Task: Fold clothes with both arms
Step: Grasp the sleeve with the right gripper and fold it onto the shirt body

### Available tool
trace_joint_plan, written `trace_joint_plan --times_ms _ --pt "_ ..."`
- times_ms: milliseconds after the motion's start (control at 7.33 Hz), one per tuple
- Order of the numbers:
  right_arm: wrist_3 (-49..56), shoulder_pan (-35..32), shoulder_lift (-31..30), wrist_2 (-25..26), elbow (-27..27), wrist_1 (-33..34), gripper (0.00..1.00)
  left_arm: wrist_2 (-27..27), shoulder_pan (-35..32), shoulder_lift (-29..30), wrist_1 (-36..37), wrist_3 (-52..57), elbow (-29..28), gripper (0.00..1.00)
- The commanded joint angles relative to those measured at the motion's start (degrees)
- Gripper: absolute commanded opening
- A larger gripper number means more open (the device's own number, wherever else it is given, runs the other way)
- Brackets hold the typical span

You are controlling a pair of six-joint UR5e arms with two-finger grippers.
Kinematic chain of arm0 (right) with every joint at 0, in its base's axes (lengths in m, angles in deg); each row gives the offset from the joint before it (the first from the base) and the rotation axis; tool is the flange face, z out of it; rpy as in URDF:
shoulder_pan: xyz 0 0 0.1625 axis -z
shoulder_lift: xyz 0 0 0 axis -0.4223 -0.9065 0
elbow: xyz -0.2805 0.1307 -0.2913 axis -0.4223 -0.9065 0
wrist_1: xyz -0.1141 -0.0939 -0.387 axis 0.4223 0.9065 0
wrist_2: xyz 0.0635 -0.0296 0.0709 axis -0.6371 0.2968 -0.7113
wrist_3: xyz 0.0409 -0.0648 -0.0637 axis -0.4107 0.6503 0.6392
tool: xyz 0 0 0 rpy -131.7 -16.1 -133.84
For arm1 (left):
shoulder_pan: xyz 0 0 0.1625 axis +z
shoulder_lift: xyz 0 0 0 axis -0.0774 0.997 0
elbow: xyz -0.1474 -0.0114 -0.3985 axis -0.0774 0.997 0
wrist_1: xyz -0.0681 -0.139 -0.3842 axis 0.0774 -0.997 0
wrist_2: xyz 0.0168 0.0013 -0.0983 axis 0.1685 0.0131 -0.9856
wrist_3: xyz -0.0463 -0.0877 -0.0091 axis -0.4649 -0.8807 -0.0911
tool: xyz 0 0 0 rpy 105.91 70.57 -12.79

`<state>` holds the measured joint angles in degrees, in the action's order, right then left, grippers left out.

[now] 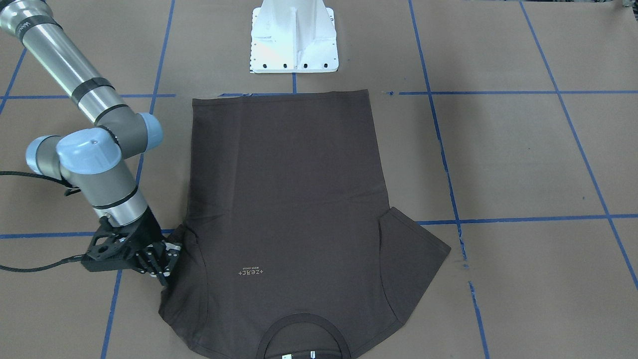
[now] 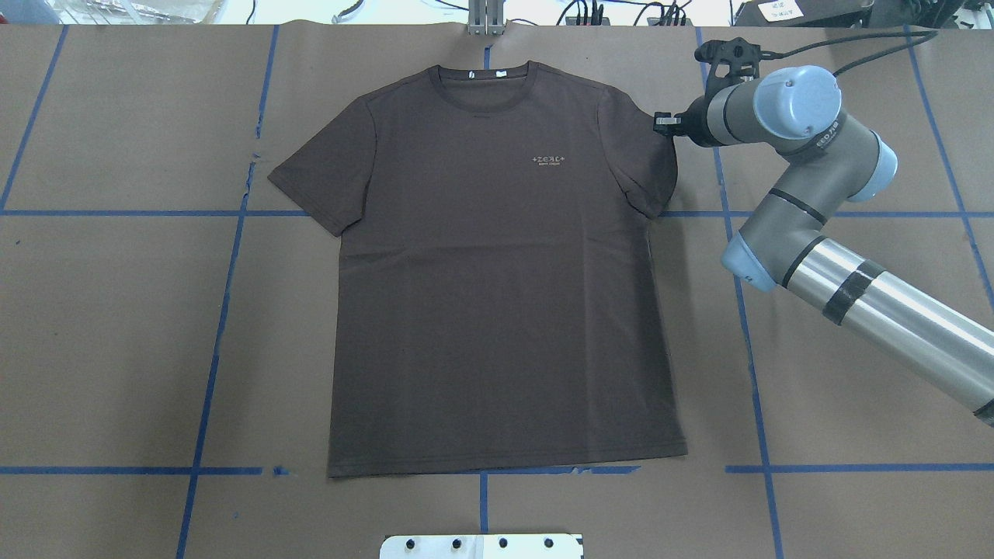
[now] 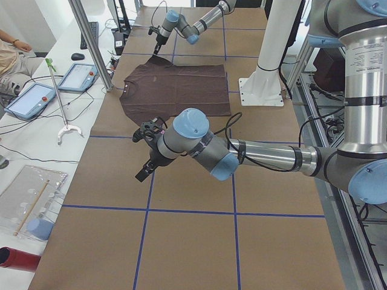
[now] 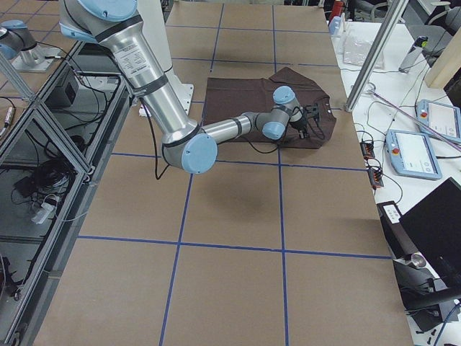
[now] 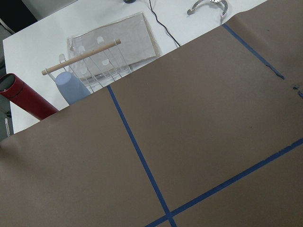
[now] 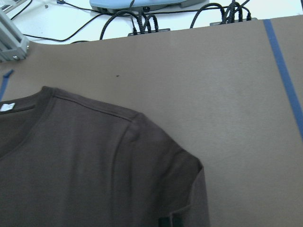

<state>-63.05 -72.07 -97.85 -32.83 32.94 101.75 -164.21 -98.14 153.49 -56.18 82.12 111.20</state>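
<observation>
Shirt (image 2: 497, 295) lies mostly flat and face up in the middle of the worktop (image 2: 116, 326), logo showing. The collar (image 2: 483, 92) is at the edge far from the robot and the hem (image 2: 505, 466) just short of the white pedestal (image 1: 294, 45). The far sleeve is spread to the side; the near one is being lifted and drawn inward. No fold is finished, so the task is judged to be at its start.

Right arm (image 2: 901, 314) reaches out along the shirt's side. The right end effector (image 1: 160, 269) sits low at the outer edge of the near sleeve (image 2: 648, 155), holding it. This placement suggests the sleeve is the pick point for a first fold inward. The fingers are closed on cloth, though they are small and dark against dark fabric. The right wrist view shows shoulder, sleeve and part of the collar, with a dark sliver at its lower edge.

Left end effector (image 3: 145, 172) hangs above bare paper toward the worktop's left end, well apart from the shirt. It appears in a side view only, so its state cannot be told. The opposite sleeve (image 2: 318, 175) is unattended. Risk noted: a one-sided lift could drag the shirt askew.
</observation>
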Motion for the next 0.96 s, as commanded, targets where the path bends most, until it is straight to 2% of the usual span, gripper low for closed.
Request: trace_joint_plan --times_ms 0,409,546,682,819 --pt "-4.54 5.06 5.50 6.90 0.01 5.93 0.00 0.00 0.01 0.00 -0.01 0.00 -0.20 1.00" --pt "-5.18 8.33 8.24 11.93 -3.31 5.69 0.00 0.00 0.01 0.00 -0.01 0.00 -0.12 1.00" --pt "-5.18 8.68 8.86 12.89 -4.55 5.60 0.30 0.00 0.01 0.00 -0.01 -0.17 -0.12 1.00" --pt "-5.00 8.95 8.87 13.25 -4.56 5.51 0.99 0.00 0.01 0.00 -0.01 -0.52 -0.20 1.00" --pt "-4.57 7.99 9.74 12.30 -4.47 6.03 1.00 0.00 0.10 0.70 -0.01 -2.44 -0.03 1.00"
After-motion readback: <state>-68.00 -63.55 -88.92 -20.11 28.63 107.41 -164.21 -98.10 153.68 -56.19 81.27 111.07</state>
